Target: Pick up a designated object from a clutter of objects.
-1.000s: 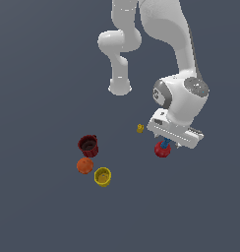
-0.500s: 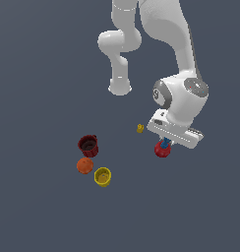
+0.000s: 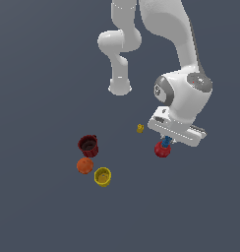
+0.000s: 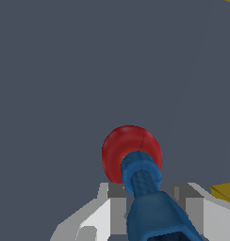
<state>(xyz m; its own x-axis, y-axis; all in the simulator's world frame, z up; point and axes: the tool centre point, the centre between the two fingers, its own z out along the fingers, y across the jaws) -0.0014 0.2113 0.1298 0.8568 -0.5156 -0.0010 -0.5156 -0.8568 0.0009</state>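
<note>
— Setting?
— Simulated test scene, not a real room: flat, featureless grey-blue ground (image 3: 38, 216) filling both views, no walls or furniture.
— Evidence?
— Smooth white rendered arm (image 3: 181, 59); toy-like untextured items: dark red mug (image 3: 87, 145), orange ball (image 3: 84, 165), yellow cup (image 3: 102, 176), red apple (image 4: 121, 148).

Both renders evenly lit, soft & diffuse, no clear light direction. Dark grey-blue ground flat, w/ no cast shadows visible under objs. White arm (image 3: 183, 93) brightest, gentle shading on curved shells, no hard glare. Exterior view sharp but low-res, small items blocky. Wrist view: blue piece (image 4: 147, 197) close-up looks soft/pixelated, red apple (image 4: 122, 148) shows faint highlight. No edge distortion seen.
</note>
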